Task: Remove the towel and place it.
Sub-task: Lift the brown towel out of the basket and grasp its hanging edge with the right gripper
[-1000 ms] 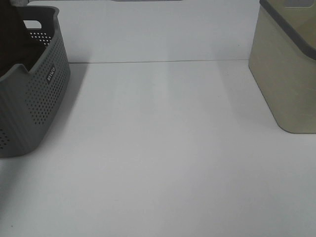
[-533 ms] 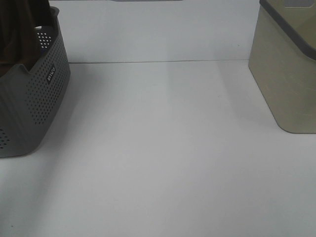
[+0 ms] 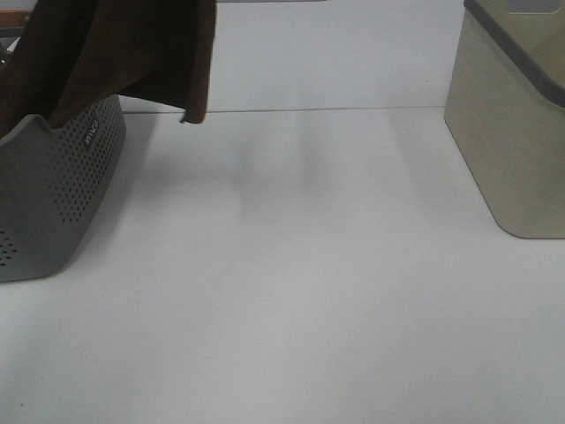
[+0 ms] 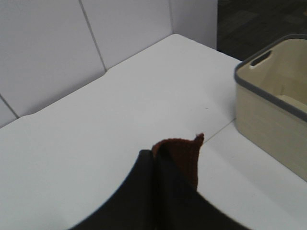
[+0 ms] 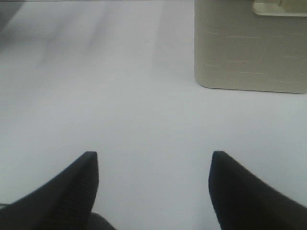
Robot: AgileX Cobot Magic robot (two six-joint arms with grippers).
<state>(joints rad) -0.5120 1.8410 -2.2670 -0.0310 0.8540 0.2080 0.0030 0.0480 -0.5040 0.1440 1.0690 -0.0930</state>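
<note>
Over the far left corner of the counter point(image 3: 291, 291), the towel point(image 3: 132, 53) hangs in the air as a dark brown drape. Its lower edge hides the far rim of the gray perforated basket point(image 3: 62, 194), and its right corner dangles just past the basket's right side, clear of the surface. Its upper part runs out of the top of the high view. The left tool point(image 4: 153, 160) has its fingers pressed together on a fold of the cloth, and a small reddish-brown corner pokes out beside the tips. The right tool point(image 5: 153, 155) is spread apart and holds nothing, poised above bare counter. A beige bin point(image 3: 512, 132) with a gray rim stands at the far right, well apart from the towel.
</note>
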